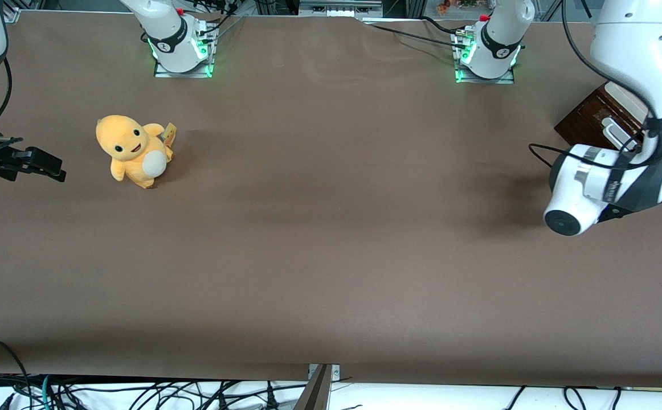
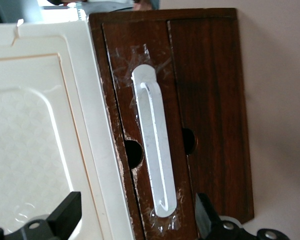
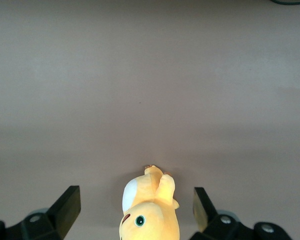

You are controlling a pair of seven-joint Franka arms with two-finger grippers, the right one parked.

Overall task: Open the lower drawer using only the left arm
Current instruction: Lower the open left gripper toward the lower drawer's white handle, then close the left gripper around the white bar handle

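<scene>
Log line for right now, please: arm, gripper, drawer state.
left arm: at cabinet | gripper: open, straddling white bar handle, no contact | lower drawer: shut | step: grasp pending

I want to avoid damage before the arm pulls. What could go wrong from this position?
1. The open pincer is spread wider than the white bar handle; one finger is over the cream cabinet panel, so it might strike that panel when closing.
2. Only the handle's end lies between the fingers, so the grip on the lower drawer may slip.
</scene>
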